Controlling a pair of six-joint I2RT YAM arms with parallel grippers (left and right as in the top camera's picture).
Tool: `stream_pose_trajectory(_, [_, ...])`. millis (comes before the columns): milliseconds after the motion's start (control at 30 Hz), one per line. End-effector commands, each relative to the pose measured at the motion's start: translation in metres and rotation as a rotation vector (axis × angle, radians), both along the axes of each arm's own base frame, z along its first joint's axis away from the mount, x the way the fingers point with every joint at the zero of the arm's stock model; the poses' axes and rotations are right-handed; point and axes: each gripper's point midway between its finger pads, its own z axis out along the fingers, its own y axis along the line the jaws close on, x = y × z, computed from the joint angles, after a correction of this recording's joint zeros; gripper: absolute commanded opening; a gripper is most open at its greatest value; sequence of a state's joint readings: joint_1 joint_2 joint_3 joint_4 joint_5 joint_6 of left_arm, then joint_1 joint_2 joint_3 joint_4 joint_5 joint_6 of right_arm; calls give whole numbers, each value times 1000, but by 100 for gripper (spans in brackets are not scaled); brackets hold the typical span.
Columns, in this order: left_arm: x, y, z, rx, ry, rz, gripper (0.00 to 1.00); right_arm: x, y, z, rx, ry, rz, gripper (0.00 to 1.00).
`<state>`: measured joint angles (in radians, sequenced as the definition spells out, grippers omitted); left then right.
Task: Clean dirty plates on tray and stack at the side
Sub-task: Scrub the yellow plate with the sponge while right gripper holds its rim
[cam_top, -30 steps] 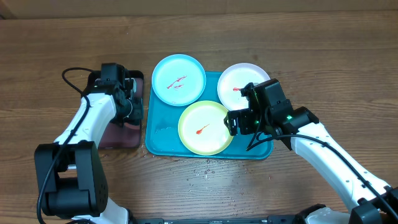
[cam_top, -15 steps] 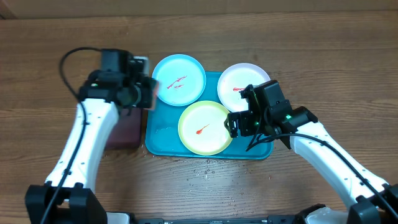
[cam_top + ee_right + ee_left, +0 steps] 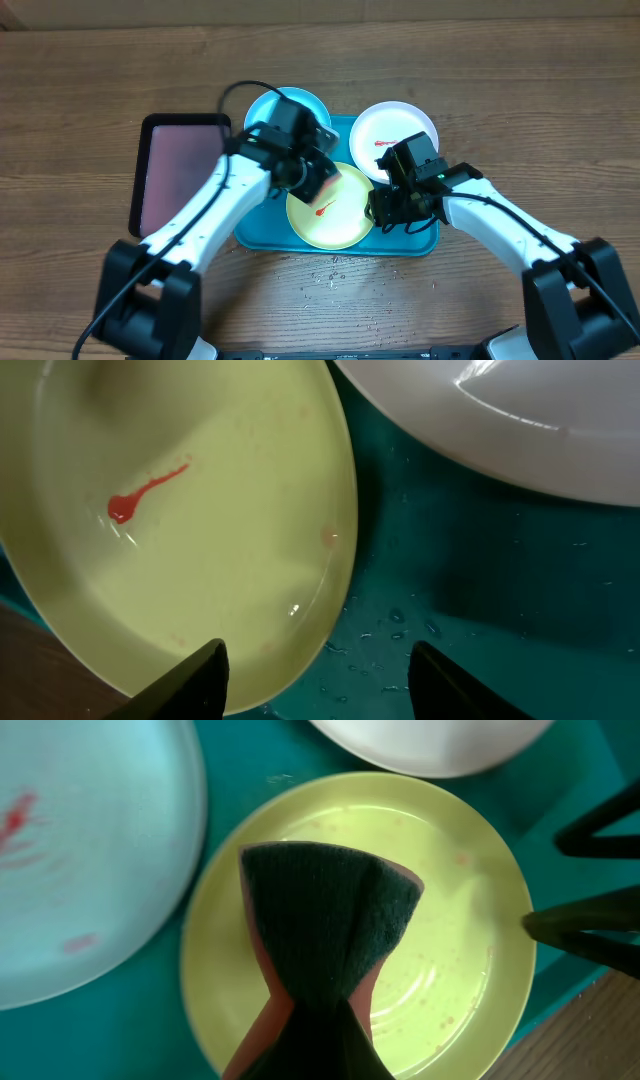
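Observation:
The turquoise tray point(image 3: 256, 226) holds three plates. The yellow-green plate point(image 3: 338, 222) sits at the front with a red smear point(image 3: 140, 495). The light blue plate point(image 3: 262, 108), red-smeared, is at the back left. The white plate point(image 3: 398, 126), also smeared, is at the back right. My left gripper point(image 3: 318, 180) is shut on a sponge point(image 3: 325, 920) with a dark green face and a pink body, just above the yellow-green plate point(image 3: 455, 950). My right gripper point(image 3: 320, 680) is open, its fingers either side of that plate's right rim point(image 3: 330, 560) over the wet tray point(image 3: 460, 590).
A black-rimmed tray point(image 3: 180, 170) with a pinkish inside lies left of the turquoise tray. Water drops dot the wooden table point(image 3: 335, 275) in front of the tray. The right gripper's fingers point(image 3: 590, 925) show at the right edge of the left wrist view.
My left arm swung right from the black-rimmed tray with the sponge to above the yellow-green plate. My right gripper moved down at that plate's right rim.

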<state>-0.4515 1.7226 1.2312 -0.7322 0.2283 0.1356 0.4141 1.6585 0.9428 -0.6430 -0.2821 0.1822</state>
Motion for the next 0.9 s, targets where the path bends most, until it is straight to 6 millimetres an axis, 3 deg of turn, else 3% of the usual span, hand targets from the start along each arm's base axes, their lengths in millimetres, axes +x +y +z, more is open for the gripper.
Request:
stream_pose_trajectory(0, [-7, -17, -12, 4, 16, -80, 4, 5, 9, -3, 20, 11, 11, 59])
stream_pose_trajectory(100, [-12, -25, -23, 14, 38, -102, 4, 2, 15, -10, 48, 41, 21, 55])
stream_pose_trajectory(233, [-17, -29, -40, 33, 76, -119, 4, 4, 15, -12, 49, 41, 21, 42])
stream_pose_trajectory(400, [-27, -29, -61, 67, 135, -133, 4, 4, 15, -12, 46, 39, 20, 37])
stream_pose_trajectory(533, [-27, -5, -79, 205, 150, -95, 4, 4, 15, -12, 46, 38, 20, 35])
stream_pose_trajectory(567, [-15, 21, -81, 340, 102, 20, 4, 4, 15, -12, 46, 38, 20, 34])
stream_pose_trajectory(633, [1, 45, -75, 456, 25, 155, 4, 4, 15, -12, 45, 39, 20, 31])
stream_pose_trajectory(700, [11, 55, -65, 500, -33, 209, 4, 4, 15, -12, 45, 39, 20, 29])
stream_pose_trajectory(867, [24, 35, -30, 388, -89, 217, 4, 4, 15, -12, 46, 39, 20, 29])
